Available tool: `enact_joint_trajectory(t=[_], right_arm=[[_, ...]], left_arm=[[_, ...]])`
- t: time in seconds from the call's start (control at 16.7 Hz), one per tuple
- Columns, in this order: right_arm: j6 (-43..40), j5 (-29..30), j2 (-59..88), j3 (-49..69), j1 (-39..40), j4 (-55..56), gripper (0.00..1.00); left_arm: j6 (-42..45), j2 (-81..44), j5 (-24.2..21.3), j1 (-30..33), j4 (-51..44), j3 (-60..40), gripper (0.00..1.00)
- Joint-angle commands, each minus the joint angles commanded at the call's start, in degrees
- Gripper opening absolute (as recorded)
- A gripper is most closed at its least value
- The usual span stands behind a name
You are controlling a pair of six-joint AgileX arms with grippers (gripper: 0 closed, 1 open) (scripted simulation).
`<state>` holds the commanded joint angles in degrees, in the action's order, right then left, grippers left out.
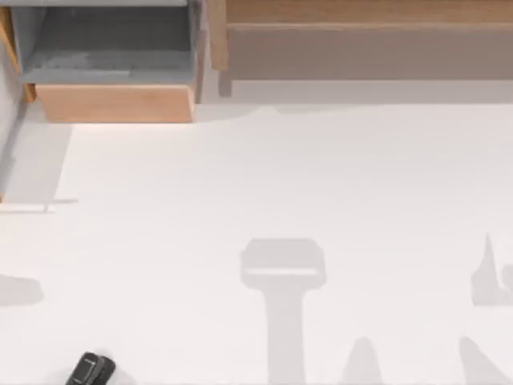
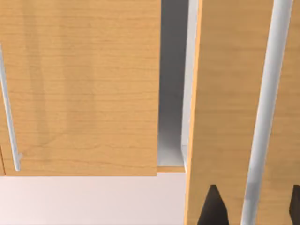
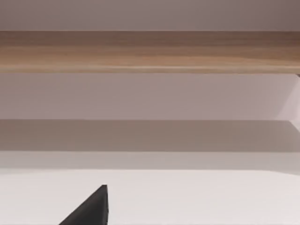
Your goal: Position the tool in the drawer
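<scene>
Our left end effector (image 2: 253,206) faces the cabinet from its wrist view: two dark fingertips (image 2: 213,206) stand apart on either side of a pale vertical handle bar (image 2: 267,108), spread and gripping nothing, close to the wood panel that carries it. Our right end effector shows one dark fingertip (image 3: 91,208) in its own wrist view, above bare worktop, and we cannot tell whether it is spread or closed.

From the top view, the drawer (image 1: 114,103) sits at about nine o'clock, pulled out, its inside out of view. The tool (image 1: 90,370) lies on the white worktop (image 1: 321,176) at about seven o'clock, near the front edge and well apart from the drawer.

We judge the opening step done. The next move calls for an end effector to descend over the tool, grasp it, and carry it toward nine o'clock.
</scene>
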<state>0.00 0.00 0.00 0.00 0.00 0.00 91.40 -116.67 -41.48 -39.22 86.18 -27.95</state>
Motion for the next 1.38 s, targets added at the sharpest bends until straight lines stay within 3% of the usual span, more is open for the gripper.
enact_joint_trajectory(t=[0.3,0.36,1.38], right_arm=[[0.0,0.0,0.0,0.0,0.0,0.0,1.00],[0.0,0.0,0.0,0.0,0.0,0.0,1.00],[0.0,0.0,0.0,0.0,0.0,0.0,1.00]], left_arm=[[0.0,0.0,0.0,0.0,0.0,0.0,0.98],[0.0,0.0,0.0,0.0,0.0,0.0,1.00],[0.2,1.0,-2.7,-2.5,1.9,3.3,1.00]])
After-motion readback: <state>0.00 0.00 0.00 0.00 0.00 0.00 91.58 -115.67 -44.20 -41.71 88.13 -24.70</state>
